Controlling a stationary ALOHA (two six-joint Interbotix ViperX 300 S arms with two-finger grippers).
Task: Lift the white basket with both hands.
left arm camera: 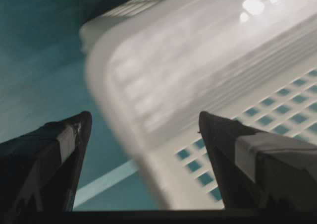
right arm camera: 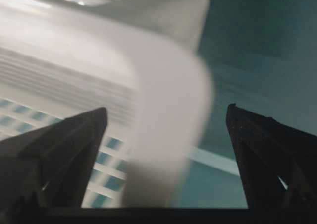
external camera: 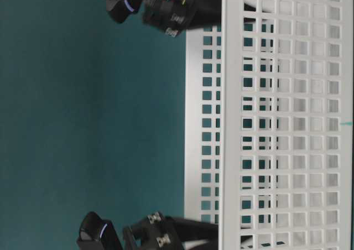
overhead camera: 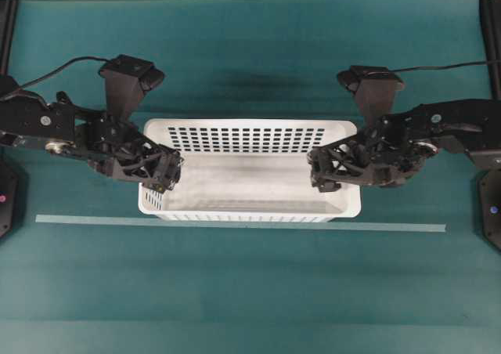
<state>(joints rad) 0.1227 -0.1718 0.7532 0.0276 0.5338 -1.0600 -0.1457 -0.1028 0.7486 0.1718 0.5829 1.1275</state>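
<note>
The teal desk (overhead camera: 250, 291) fills the overhead frame. The white basket (overhead camera: 250, 183) sits at its centre. The left tool (overhead camera: 163, 174) and right tool (overhead camera: 325, 174) straddle its end rims, both released, jaws spread wide.

A teal table (overhead camera: 250, 291) fills the room's middle. A pale strip of tape (overhead camera: 235, 222) runs straight along its top, parallel to the near edge (thin, light green-grey). Black frame posts (overhead camera: 489, 33) stand at the far corners.

Basket (overhead camera: 250, 174) central — arms at both ends.
</note>
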